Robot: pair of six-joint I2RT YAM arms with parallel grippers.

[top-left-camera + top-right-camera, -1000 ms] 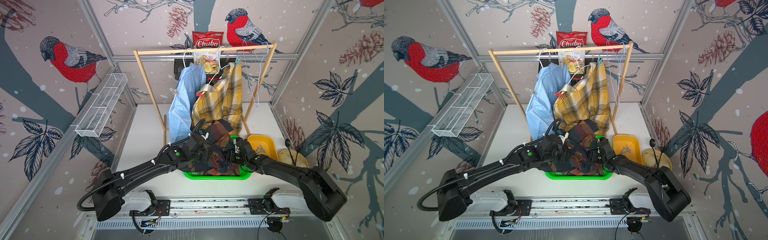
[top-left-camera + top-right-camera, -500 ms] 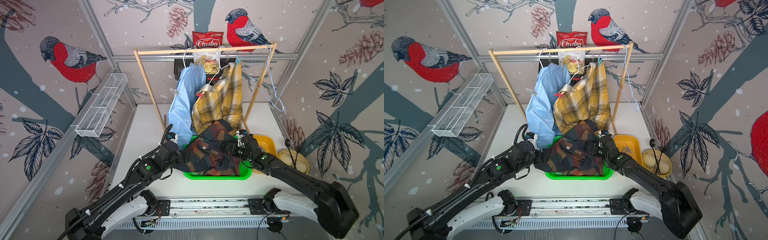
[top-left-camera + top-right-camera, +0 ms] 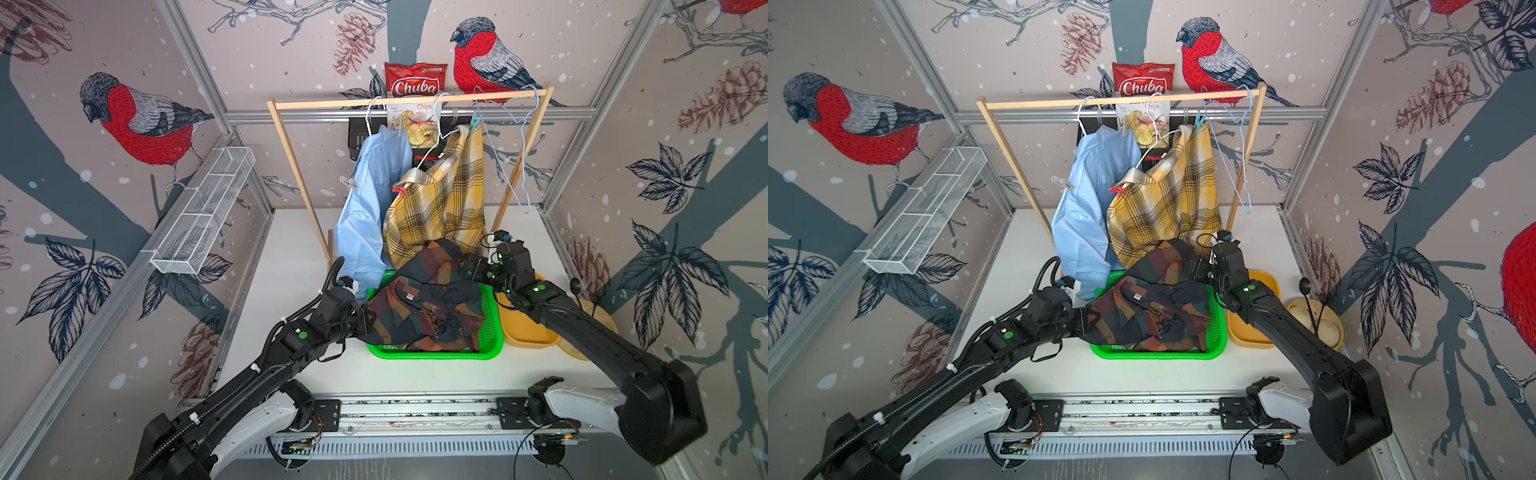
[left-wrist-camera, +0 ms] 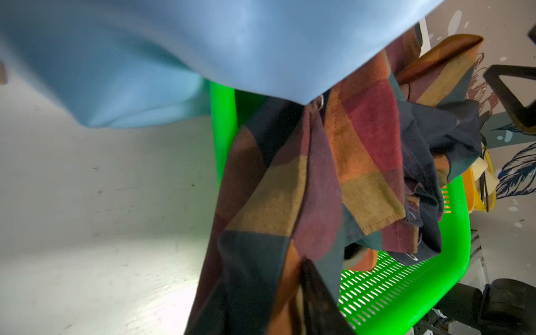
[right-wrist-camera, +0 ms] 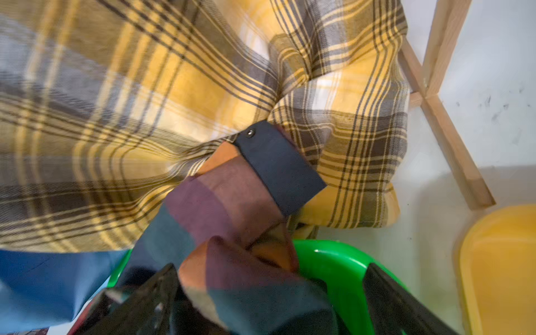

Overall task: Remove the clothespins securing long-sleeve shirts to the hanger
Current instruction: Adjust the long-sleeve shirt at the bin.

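Flanking the dark shirt (image 3: 424, 307), both arms (image 3: 291, 340) reach forward.

Left pincer (image 3: 365, 321) closing, right pincer (image 5: 271, 271) spread wide

Bright, even light; top views bend at edges; light blue shirt (image 4: 232, 43) blurred close up, glare whitening the table (image 4: 139, 278).
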